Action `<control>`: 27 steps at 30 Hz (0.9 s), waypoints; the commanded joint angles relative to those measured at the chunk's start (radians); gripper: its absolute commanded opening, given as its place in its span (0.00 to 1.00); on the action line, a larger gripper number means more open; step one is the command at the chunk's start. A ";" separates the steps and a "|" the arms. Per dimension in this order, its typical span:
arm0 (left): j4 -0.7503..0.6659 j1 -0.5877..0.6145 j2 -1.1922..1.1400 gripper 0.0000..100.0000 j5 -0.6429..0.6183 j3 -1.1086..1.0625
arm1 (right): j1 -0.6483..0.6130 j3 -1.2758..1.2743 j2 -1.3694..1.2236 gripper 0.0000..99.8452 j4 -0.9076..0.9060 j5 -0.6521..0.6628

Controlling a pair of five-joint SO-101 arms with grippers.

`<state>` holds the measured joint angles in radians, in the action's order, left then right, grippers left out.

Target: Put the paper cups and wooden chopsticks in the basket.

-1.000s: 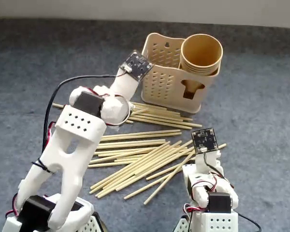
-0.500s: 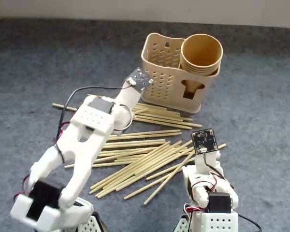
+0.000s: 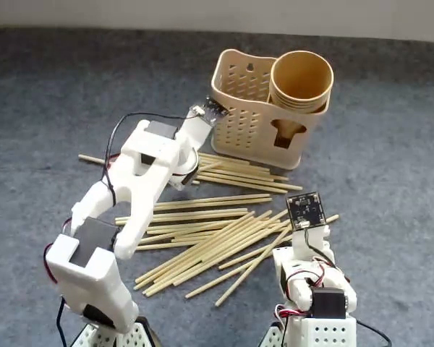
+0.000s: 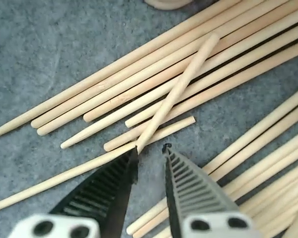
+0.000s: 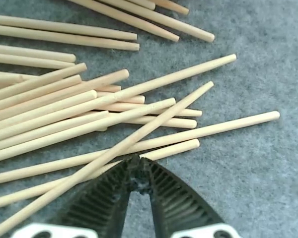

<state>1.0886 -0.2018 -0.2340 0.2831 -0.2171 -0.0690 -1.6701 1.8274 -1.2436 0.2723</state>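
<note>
Overhead, a beige basket point(image 3: 249, 123) upright at the far side of grey carpet point(image 3: 390, 181), perforated walls facing the arms. Nested at its right end, mouths up: a stack of cups point(image 3: 301, 78), rims above the basket's edge. Spread flat on the carpet between basket and arms: a scatter of chopsticks point(image 3: 210, 231), loose and overlapping, the farthest few just short of the basket's foot, the nearest fanned out toward the right arm point(image 3: 315, 285).

Stretched across the pile's left half: the left arm point(image 3: 141, 173), wrist close to the basket's near left corner. From its wrist camera, the left gripper point(image 4: 150, 150) released and empty, black ribbed fingers point(image 4: 191, 191) parted by a narrow gap, pointed down at the carpet. Just beyond one fingertip, the near end of a single chopstick point(image 4: 178, 91) lying slantwise over several others.

Folded low at the near edge: the right arm, small circuit board point(image 3: 306, 210) on top, above the near end of the pile. From its wrist camera, the right gripper point(image 5: 139, 163) clenched on nothing, fingertips together, a slim gap lower down between the fingers. Right at the tips, the pile's edge: one long chopstick point(image 5: 154, 122) crossing the rest at an angle, others in rough parallel. Whether tips touching wood or hovering, impossible to tell.
</note>
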 commanded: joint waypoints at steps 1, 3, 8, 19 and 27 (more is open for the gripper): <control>0.003 0.016 0.010 0.11 0.009 0.050 | 0.008 -0.154 0.013 0.01 -0.007 0.008; 0.003 0.028 0.010 0.11 0.009 0.050 | 0.008 -0.154 0.013 0.01 -0.007 0.008; -0.017 0.058 0.007 0.11 0.054 0.044 | 0.008 -0.154 0.013 0.01 -0.007 0.008; -0.026 0.061 -0.099 0.11 0.107 0.097 | 0.008 -0.154 0.013 0.01 -0.007 0.008; 0.110 0.056 -0.213 0.04 0.118 0.240 | 0.008 -0.154 0.013 0.01 -0.007 0.008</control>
<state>1.1439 -0.1557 -0.4350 0.3951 -0.0514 -0.0690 -1.6701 1.8274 -1.2436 0.2723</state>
